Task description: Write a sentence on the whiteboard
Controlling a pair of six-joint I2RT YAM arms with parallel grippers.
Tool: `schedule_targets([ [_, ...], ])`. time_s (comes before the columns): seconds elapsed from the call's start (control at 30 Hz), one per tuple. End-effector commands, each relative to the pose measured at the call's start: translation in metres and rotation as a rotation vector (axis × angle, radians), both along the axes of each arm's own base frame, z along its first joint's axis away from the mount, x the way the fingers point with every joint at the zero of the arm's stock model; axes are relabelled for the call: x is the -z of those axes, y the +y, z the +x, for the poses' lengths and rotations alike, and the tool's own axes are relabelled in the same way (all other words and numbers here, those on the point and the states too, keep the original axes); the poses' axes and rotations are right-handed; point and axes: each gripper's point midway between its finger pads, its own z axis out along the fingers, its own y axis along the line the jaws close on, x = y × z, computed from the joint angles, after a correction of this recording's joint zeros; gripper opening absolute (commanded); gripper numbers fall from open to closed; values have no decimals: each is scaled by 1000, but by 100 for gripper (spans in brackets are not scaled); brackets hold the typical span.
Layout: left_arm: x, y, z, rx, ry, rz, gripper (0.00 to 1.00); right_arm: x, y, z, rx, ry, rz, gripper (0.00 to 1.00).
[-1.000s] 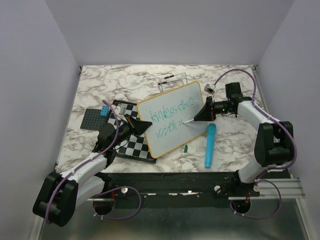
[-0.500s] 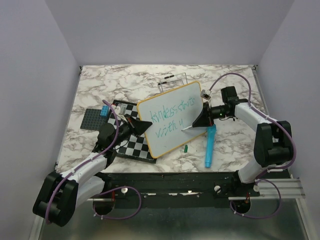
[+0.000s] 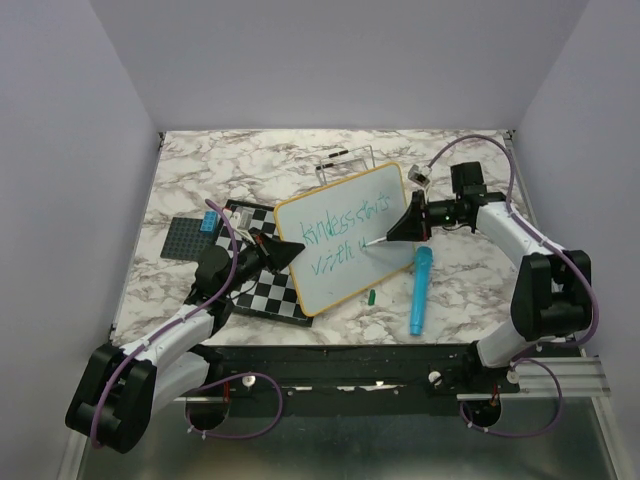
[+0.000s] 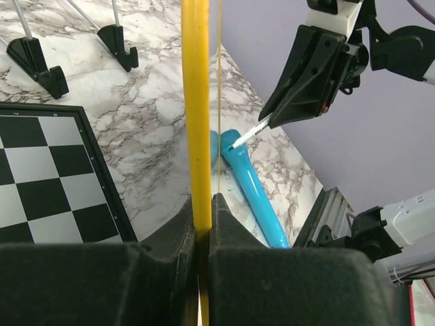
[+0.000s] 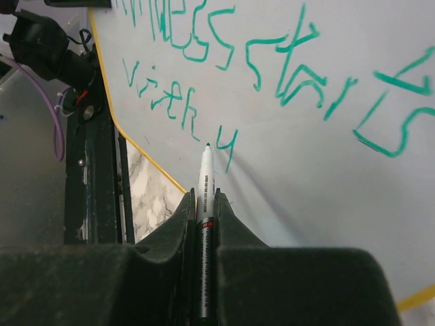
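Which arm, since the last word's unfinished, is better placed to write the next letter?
Right. The right fingers hold the marker, tip beside the y on the whiteboard; the left fingers clamp its yellow frame.

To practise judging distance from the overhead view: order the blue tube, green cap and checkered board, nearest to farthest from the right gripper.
1. Blue tube, beside the right gripper, on its near side.
2. Green cap, by the whiteboard's near edge.
3. Checkered board, far left, beyond the whiteboard.
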Motion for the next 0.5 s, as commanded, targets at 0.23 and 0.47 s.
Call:
schedule_targets([
  [0.23, -32, -6, -4, 52, -129, -18, 0, -9, -17, 27, 66, -40, 8, 1],
  [0.47, -32, -6, -4, 52, -130, -15, 0, -4, -19, 35, 86, -29, -4, 1],
])
